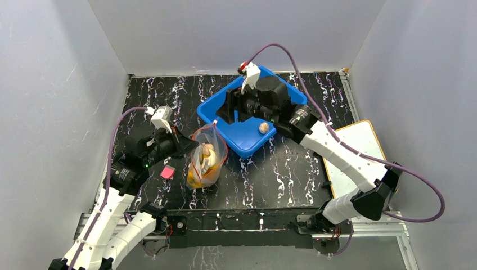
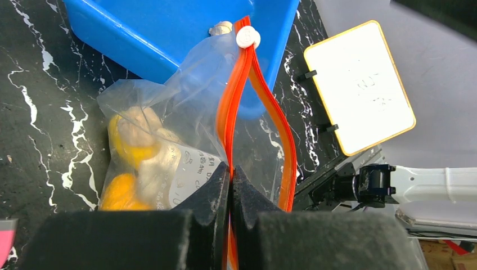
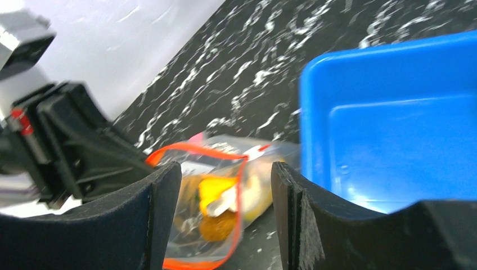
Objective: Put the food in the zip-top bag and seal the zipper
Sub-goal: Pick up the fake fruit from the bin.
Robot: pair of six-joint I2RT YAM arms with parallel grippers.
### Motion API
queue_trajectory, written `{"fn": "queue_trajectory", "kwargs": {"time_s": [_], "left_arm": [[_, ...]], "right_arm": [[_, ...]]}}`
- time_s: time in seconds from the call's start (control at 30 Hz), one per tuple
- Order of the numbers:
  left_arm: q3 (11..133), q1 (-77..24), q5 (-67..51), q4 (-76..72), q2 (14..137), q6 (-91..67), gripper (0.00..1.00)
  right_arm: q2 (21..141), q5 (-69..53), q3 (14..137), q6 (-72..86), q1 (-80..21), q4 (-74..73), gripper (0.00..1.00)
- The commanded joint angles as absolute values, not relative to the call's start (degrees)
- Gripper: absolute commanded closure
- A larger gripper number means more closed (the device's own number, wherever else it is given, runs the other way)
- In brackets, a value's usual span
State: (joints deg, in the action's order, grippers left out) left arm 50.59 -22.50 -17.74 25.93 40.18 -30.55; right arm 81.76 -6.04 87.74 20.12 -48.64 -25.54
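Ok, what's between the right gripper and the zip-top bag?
Top view: only the blue bin's wall. The right gripper is over the bin, the zip-top bag just outside it.

Black table (image 1: 281, 174) with white marble-looking streaks. A blue plastic bin (image 1: 242, 142) sits up around 12 o'clock. The clear zip-top bag (image 1: 207, 160) rests at roughly 9, its upper corner right against the bin. A small pink block (image 1: 167, 172) lies near 8, just beside the bag. A yellow-rimmed white board (image 1: 354, 152) hangs out at the 3 o'clock edge, can't tell if it's actually on the table.
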Motion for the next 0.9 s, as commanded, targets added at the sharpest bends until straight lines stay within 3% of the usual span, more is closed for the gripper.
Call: {"fn": "queue_trajectory", "kwargs": {"time_s": [0.0, 0.27, 0.6, 0.87], "left_arm": [[51.9, -22.6, -17.5, 27.0, 39.4, -27.3, 1.00], [49.5, -22.6, -20.0, 25.7, 38.2, -27.8, 1.00], [46.7, -22.6, -22.4, 23.0, 36.3, -29.1, 1.00], [47.1, -22.6, -22.2, 23.7, 36.7, -29.0, 1.00]], "right_arm": [[83.0, -3.1, 92.4, 14.6, -44.4, -25.9, 0.40], [86.4, 4.8, 92.4, 6.4, -38.9, -24.5, 0.35], [95.6, 13.1, 95.7, 1.4, -35.8, -22.4, 0.03], [106.8, 16.4, 98.5, -3.7, -32.4, -18.3, 0.02]]}}
